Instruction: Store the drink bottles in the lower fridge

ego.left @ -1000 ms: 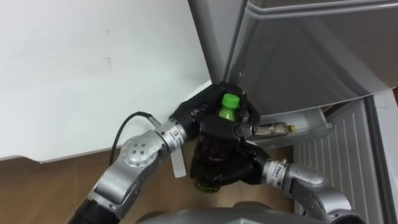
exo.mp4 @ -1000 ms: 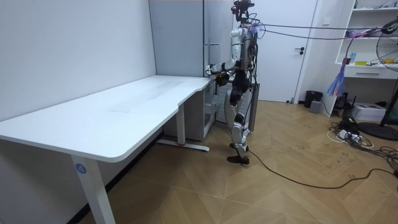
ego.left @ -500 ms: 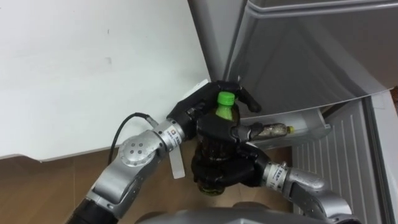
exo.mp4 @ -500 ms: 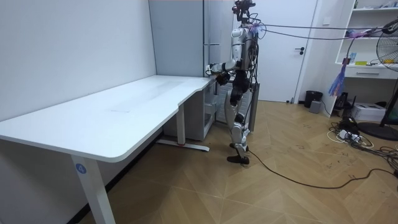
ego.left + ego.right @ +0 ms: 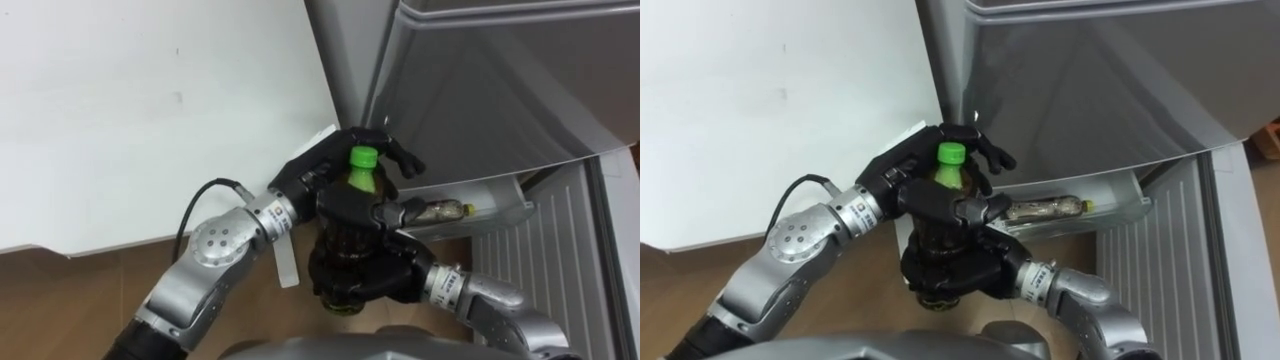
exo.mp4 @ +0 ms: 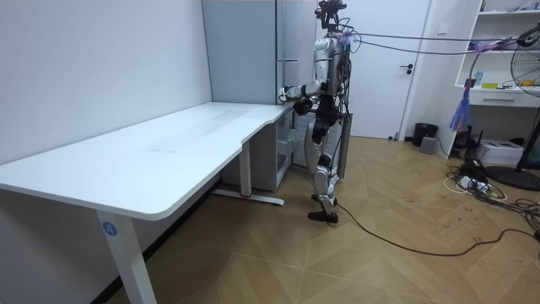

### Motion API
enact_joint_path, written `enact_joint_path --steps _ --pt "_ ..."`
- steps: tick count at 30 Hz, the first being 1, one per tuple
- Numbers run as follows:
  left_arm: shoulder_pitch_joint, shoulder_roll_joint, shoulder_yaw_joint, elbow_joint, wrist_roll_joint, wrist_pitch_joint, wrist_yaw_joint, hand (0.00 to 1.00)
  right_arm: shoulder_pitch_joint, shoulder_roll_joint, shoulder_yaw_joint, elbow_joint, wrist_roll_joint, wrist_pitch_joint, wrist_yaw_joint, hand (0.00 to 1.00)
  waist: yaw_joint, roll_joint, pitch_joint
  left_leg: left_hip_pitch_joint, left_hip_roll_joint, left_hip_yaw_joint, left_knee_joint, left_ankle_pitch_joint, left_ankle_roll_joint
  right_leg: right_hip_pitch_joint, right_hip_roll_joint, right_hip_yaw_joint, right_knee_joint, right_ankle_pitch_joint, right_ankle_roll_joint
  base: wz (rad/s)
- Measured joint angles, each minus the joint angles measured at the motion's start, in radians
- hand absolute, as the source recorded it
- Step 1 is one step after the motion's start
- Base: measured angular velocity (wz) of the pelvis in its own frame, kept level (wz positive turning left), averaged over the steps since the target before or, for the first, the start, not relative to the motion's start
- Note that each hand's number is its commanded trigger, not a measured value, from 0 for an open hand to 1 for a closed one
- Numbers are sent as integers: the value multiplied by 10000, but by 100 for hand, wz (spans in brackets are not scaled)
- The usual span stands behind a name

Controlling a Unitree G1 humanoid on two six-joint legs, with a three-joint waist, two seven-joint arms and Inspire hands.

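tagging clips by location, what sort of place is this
Probably an office or lab room, not a home kitchen: a long white desk beside a grey fridge, plus a wall shelf, a standing fan and loose cables on the wood floor. The right hand holds a bottle at the fridge.

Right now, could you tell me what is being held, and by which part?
The green-capped bottle, by its body: the right hand has its fingers wrapped round it. The left hand arches behind its top; its grip cannot be told.
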Motion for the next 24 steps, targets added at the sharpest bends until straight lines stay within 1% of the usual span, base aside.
enact_joint_path --steps 2,11,18,21,24 --pt "-5 1 60 -239 12 0 15 0 -18 5 -29 -40 188 -94 113 100 2 43 -8 -40 1 -46 -2 -4 0 -1 0 -5 -1 23 -5 4" --pt "-42 0 184 -822 84 0 216 0 -120 -2 -171 -282 527 -115 428 100 -15 101 7 -233 -4 -177 177 -4 0 -123 -23 -104 16 46 -21 2" --pt "-55 -2 347 -944 83 -4 275 0 -288 13 -187 -276 508 -217 466 100 -6 188 70 -264 0 -192 188 -4 -1 -114 -31 -158 14 51 -24 0" --pt "-61 3 398 -1040 83 -4 229 0 -286 80 -265 -281 455 -337 506 100 -2 184 75 -247 -3 -228 116 -4 -1 -70 -29 -215 2 51 -24 2" --pt "-61 6 461 -1277 94 -5 148 0 -280 197 -468 -284 290 -550 678 100 -6 171 81 -248 -8 -255 116 -4 -1 -70 -31 -251 -4 51 -24 0"
